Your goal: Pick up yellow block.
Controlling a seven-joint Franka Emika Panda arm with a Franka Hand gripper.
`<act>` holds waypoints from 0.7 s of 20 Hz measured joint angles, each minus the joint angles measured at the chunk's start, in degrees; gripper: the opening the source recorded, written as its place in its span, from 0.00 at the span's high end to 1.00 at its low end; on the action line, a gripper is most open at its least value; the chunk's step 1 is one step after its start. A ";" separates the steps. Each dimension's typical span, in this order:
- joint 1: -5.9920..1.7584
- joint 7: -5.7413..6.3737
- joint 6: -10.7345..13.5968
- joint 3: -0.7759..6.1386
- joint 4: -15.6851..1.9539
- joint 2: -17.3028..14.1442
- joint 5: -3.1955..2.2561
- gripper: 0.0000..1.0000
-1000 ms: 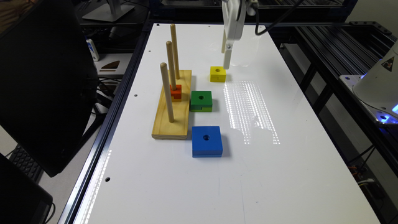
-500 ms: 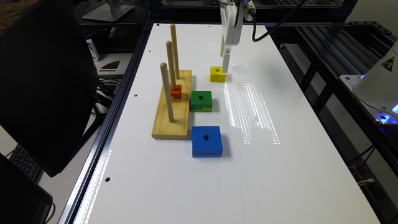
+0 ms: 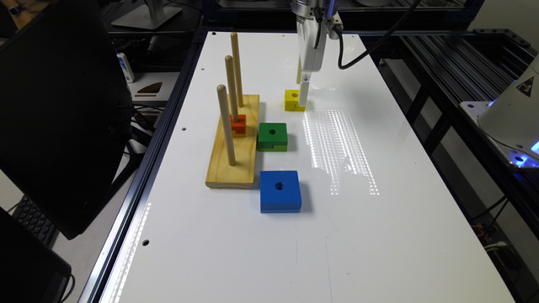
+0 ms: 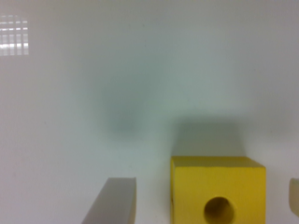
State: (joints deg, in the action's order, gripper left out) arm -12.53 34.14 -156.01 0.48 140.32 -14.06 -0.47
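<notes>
The yellow block [image 3: 292, 100] is small, with a round hole, and lies flat on the white table [image 3: 358, 219] at the back. My gripper [image 3: 304, 96] hangs straight down from above, its tip low at the block's side toward the exterior view's right. In the wrist view the yellow block [image 4: 217, 190] lies between two pale fingers [image 4: 114, 200], one on each side with a gap to each. The gripper [image 4: 205, 191] is open and holds nothing.
A wooden base [image 3: 234, 145] with three upright pegs stands toward the exterior view's left of the block, an orange block [image 3: 238, 124] on its middle peg. A green block [image 3: 273, 136] and a blue block [image 3: 280, 190] lie nearer. A black screen [image 3: 63, 109] borders the table's left.
The gripper has come down and shifted toward the exterior view's left, from above and beside the yellow block to around it. The blocks have not moved.
</notes>
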 joint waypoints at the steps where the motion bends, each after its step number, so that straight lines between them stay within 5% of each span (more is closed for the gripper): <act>1: 0.00 0.00 0.00 0.06 -0.15 -0.04 0.00 0.00; 14: 0.00 0.00 0.00 0.37 -0.71 -0.18 0.00 0.00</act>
State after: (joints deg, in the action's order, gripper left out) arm -12.53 34.14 -156.00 0.86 139.60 -14.24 -0.47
